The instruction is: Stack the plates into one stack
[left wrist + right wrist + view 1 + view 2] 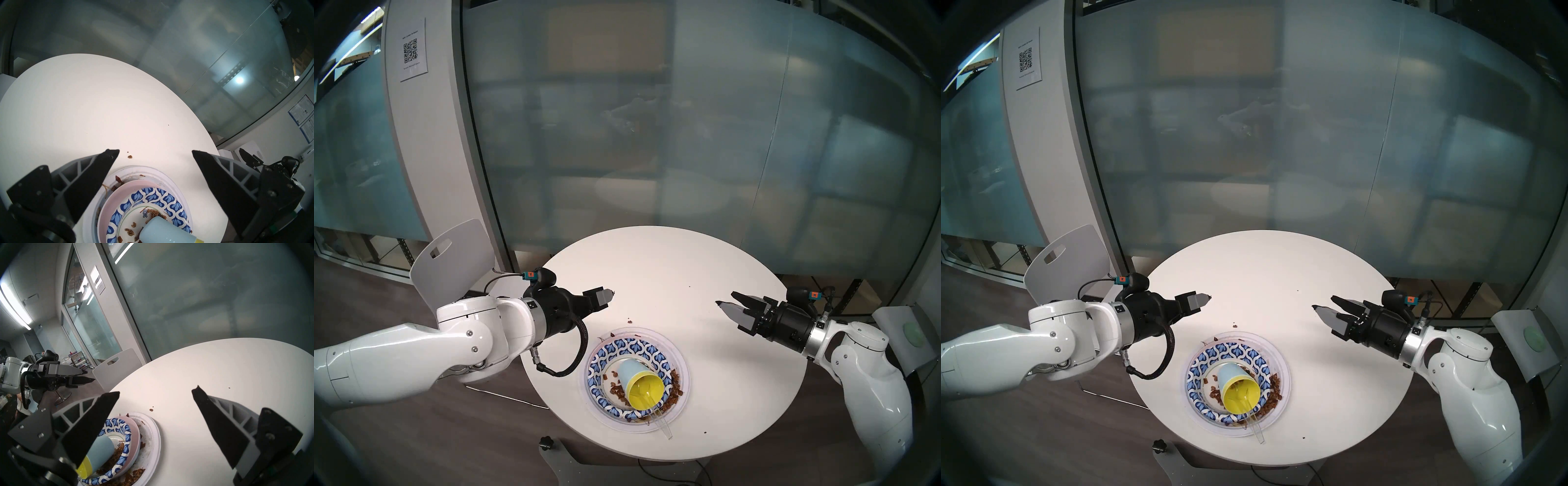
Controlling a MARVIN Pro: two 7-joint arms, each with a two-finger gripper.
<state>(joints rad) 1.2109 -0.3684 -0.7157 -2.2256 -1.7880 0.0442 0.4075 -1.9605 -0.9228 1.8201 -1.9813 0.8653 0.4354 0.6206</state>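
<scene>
The plates lie in one stack near the front of the round white table (653,264). The large white plate (682,366) is at the bottom, a pale pink plate (119,191) sits above it, and the blue-white leaf-patterned paper plate (609,353) is on top. On the patterned plate a light blue cup (629,368) lies on its side with a yellow cup (648,390) nested inside, among brown food scraps. My left gripper (607,295) hovers open behind and left of the stack. My right gripper (725,298) hovers open to its right. Both are empty.
A clear plastic fork (663,427) pokes out over the stack's front rim. Crumbs (629,320) lie just behind the plates. A white chair (449,258) stands at the table's left, another chair (904,336) at its right, and a frosted glass wall behind.
</scene>
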